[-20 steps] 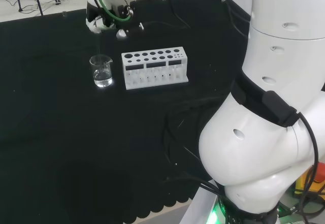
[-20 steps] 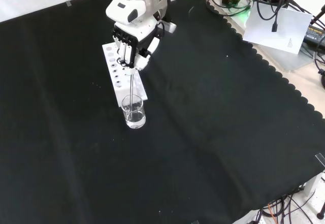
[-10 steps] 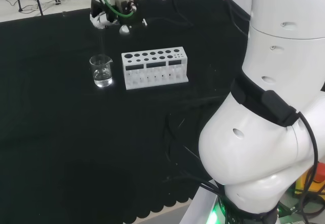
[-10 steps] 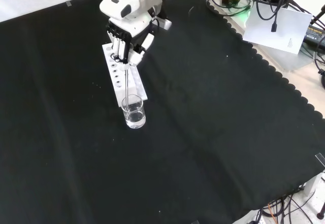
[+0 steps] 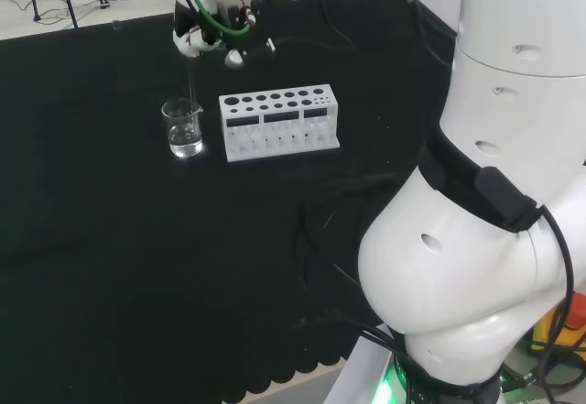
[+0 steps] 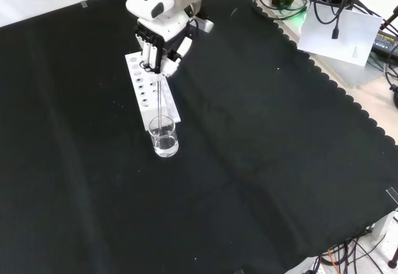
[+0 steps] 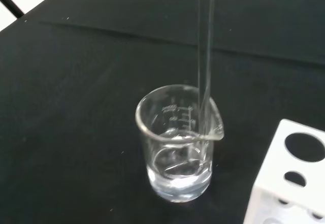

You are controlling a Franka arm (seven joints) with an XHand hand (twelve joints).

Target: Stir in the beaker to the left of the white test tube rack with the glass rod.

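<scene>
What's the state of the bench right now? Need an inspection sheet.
Surface: black cloth over the bench, scalloped edge, bare apart from the job's things.
Job's things: small clear glass beaker holding some clear liquid, beside the white test tube rack; thin clear glass rod reaches down into the beaker.
Clutter: nothing seen on the cloth.
Hand: black and white hand above the beaker, fingers curled round the rod's top.
Cables: green and black cables past the cloth's far edge.
Surroundings: white paper sheet off the cloth.
</scene>
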